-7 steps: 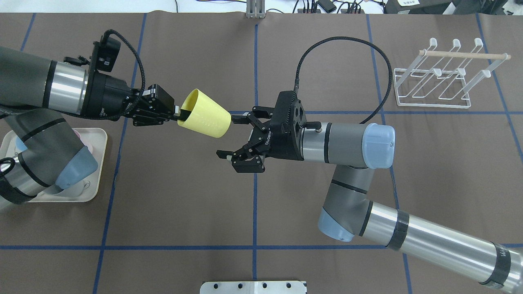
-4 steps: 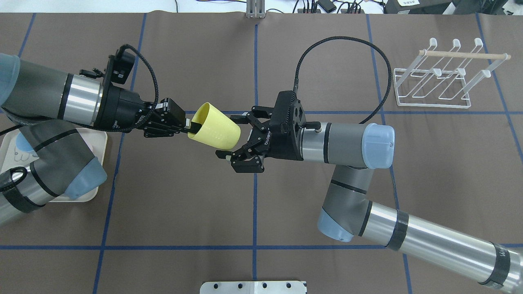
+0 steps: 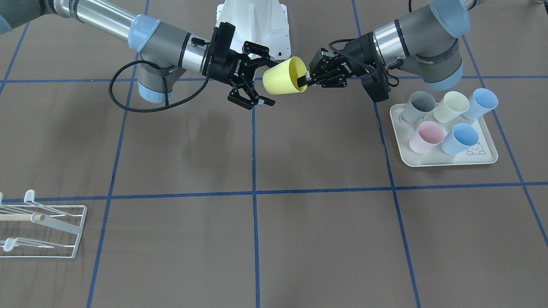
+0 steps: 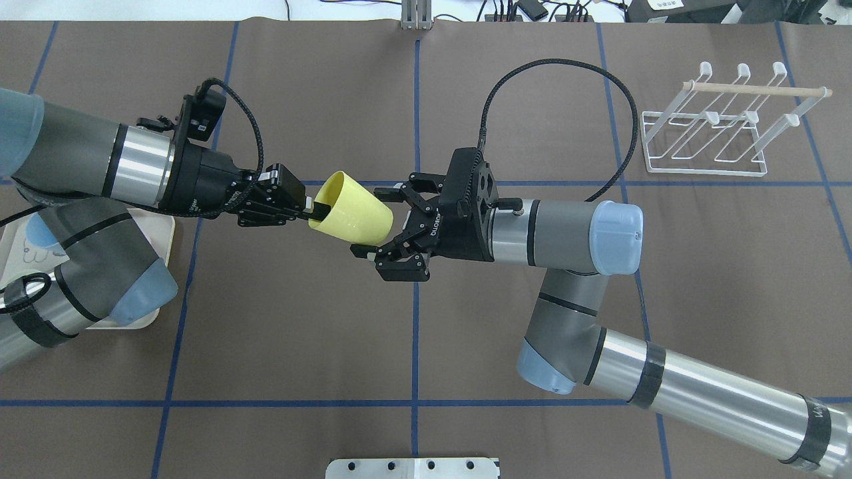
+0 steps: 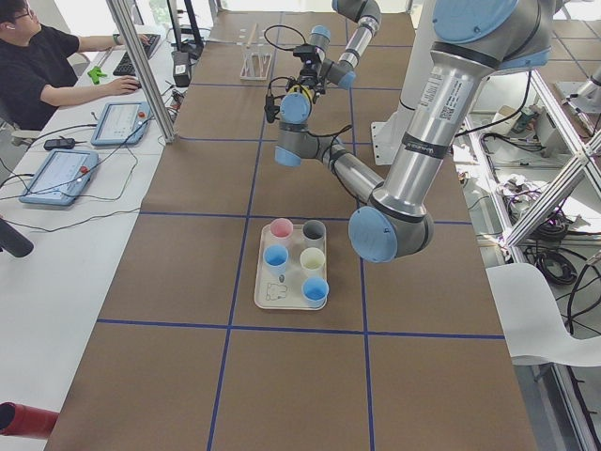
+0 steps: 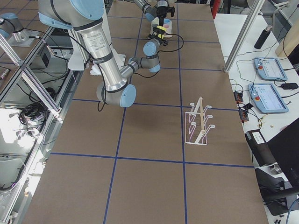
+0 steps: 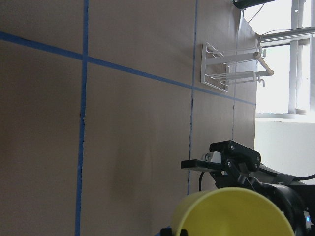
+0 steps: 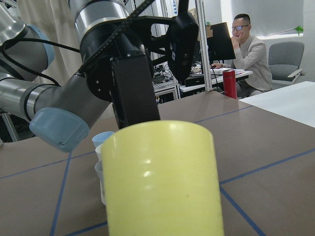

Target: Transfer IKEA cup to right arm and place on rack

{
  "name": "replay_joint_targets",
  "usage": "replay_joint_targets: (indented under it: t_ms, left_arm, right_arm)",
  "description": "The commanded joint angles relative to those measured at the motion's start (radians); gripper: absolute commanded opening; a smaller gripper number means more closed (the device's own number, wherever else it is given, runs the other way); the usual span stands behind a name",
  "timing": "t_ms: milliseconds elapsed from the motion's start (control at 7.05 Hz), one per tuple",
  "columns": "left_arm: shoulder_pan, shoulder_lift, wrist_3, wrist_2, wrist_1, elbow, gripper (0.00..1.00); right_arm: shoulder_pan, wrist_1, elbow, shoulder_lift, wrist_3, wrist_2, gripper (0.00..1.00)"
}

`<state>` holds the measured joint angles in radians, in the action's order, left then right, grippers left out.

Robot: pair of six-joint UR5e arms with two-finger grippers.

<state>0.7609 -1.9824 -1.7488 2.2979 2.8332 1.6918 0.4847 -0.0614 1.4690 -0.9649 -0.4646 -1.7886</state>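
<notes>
A yellow IKEA cup (image 4: 351,214) (image 3: 282,78) hangs on its side above the table's middle. My left gripper (image 4: 313,211) (image 3: 305,80) is shut on its rim, one finger inside the mouth. The cup's closed base points at my right gripper (image 4: 370,223) (image 3: 269,83), which is open with a finger on either side of the base, apparently not touching it. In the right wrist view the cup (image 8: 162,182) fills the foreground. The white wire rack (image 4: 715,126) (image 3: 38,231) with a wooden rod stands at the far right of the table, bare.
A cream tray (image 3: 445,160) (image 4: 160,266) with several pastel cups lies under my left arm. A black cable (image 4: 552,66) loops above my right wrist. People sit at desks beyond the table (image 5: 38,56) (image 8: 248,44).
My left arm has carried the cup to the right, bringing its base between the right gripper's open fingers. The right arm has barely moved.
</notes>
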Motion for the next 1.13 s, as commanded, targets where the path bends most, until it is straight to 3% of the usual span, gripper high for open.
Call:
replay_joint_targets:
  t_ms: [0, 142, 426, 567, 709, 851, 993]
  left_arm:
    - [0.0, -0.003, 0.0, 0.002, 0.0, -0.001, 0.0]
    - [0.0, -0.003, 0.0, 0.0, -0.001, -0.001, 0.0]
    - [0.0, -0.003, 0.0, 0.0, -0.002, -0.003, 0.0]
    - [0.0, -0.003, 0.002, 0.0, -0.002, -0.001, 0.0]
    - [0.0, -0.003, 0.002, 0.002, -0.002, -0.001, 0.0]
    - [0.0, -0.001, 0.003, 0.002, -0.002, -0.001, 0.22]
    - [0.0, -0.003, 0.003, -0.002, 0.0, -0.001, 0.99]
  right_arm:
    - [-0.003, 0.0, 0.002, 0.0, -0.002, 0.0, 0.83]
    - [-0.008, 0.0, 0.002, 0.0, -0.002, -0.002, 0.76]
    - [-0.009, 0.002, 0.005, -0.003, -0.006, -0.002, 0.49]
    - [-0.009, 0.0, 0.005, -0.006, -0.008, -0.002, 0.4]
    - [-0.009, 0.002, 0.005, -0.008, -0.006, -0.002, 0.39]
    - [-0.009, 0.0, 0.005, -0.008, -0.006, -0.002, 0.39]
    - [-0.009, 0.002, 0.005, -0.008, -0.006, -0.002, 0.39]
